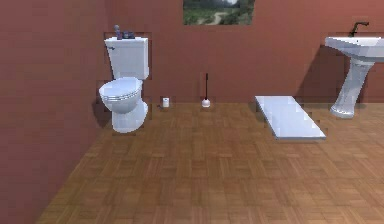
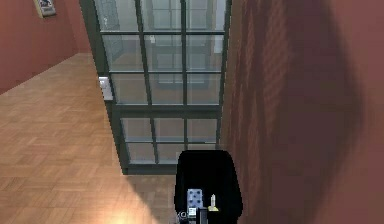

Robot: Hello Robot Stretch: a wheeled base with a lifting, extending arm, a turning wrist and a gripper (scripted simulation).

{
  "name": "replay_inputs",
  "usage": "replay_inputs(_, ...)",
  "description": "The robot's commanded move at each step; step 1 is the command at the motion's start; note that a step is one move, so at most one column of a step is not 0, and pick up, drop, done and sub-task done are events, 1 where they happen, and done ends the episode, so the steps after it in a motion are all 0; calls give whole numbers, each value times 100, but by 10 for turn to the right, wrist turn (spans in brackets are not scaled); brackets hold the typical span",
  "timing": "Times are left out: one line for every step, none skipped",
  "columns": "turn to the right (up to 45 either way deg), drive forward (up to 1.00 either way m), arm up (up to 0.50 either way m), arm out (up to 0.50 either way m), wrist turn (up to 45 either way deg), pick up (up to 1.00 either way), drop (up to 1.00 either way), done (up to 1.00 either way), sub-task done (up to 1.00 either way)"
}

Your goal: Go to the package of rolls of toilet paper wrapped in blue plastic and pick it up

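A small dark-blue bundle [image 1: 121, 33] lies on top of the tank of a white toilet [image 1: 126, 80] at the forward view's left, against the red back wall. It is too small to tell whether it is the wrapped package of rolls. At the arm side view's bottom edge the arm's dark end [image 2: 208, 180] shows with a white marked square [image 2: 196, 199], and the gripper [image 2: 189, 213] sits just right of it. I cannot make out the gripper's far end, so I cannot tell whether it holds anything.
A small white roll [image 1: 165, 101] and a plunger [image 1: 206, 98] stand on the floor by the back wall. A white mat [image 1: 289, 117] lies right of the middle, a pedestal sink [image 1: 352, 60] beyond it. Wooden floor [image 1: 190, 170] lies before the toilet. A glass-paned door [image 2: 165, 80] stands near the arm.
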Motion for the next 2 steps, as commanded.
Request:
replay_inputs(0,0,0,0,450,0,0,0,0)
replay_inputs(0,0,0,0,450,0,0,0,0)
